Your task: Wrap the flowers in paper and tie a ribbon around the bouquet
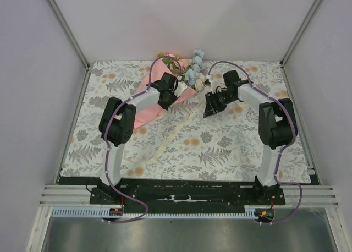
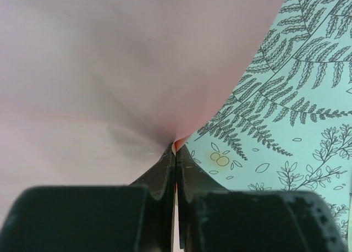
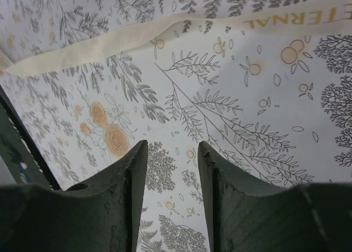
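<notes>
Fern-print counter; left end effector clenched on pink paper edge; right end effector released, empty, near cream ribbon printed gold "TERNAL", cut off.

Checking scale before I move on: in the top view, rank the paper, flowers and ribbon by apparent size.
1. paper: largest area by far.
2. ribbon: longest, but very thin.
3. flowers: a small cluster.
The ribbon and flowers look close in area, so that pair is unsure.

one paper-wrapped bouquet, one cream ribbon, two robot arms, one floral tablecloth
</notes>
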Controlling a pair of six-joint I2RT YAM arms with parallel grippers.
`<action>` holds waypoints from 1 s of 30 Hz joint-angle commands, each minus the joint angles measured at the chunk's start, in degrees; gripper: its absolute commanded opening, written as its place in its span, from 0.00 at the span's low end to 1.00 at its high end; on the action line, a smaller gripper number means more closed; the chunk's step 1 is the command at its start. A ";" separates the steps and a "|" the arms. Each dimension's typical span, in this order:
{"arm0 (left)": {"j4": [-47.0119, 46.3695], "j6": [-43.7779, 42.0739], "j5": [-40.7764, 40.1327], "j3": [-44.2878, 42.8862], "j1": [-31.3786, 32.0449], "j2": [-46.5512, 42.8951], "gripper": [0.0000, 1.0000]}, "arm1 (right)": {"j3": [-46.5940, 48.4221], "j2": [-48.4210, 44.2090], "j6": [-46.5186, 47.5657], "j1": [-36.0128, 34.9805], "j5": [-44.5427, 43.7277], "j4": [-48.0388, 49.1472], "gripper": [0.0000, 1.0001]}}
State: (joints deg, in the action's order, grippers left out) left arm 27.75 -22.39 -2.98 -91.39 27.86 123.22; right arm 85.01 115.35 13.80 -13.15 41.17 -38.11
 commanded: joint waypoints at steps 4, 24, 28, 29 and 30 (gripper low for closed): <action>11.79 3.40 6.58 -8.69 -2.45 2.28 0.02 | -16.79 -19.53 18.53 -9.16 -0.29 18.48 0.49; 18.04 3.85 22.40 -10.29 -4.56 -0.35 0.02 | -30.27 -13.68 58.25 -14.53 2.07 73.70 0.80; 18.83 3.94 23.20 -11.00 -4.83 -0.35 0.02 | -25.08 -7.61 62.74 -15.59 1.99 71.87 0.80; 19.01 3.94 23.72 -11.08 -4.92 -0.35 0.02 | -23.68 -6.38 63.53 -15.68 2.07 70.55 0.80; 19.10 3.67 23.99 -11.17 -4.92 -0.43 0.02 | -22.62 -5.23 64.06 -15.86 2.16 69.76 0.80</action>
State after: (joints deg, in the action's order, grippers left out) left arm 45.04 -18.98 17.32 -101.06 23.40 125.47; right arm 56.75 106.65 68.31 -28.40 40.82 30.13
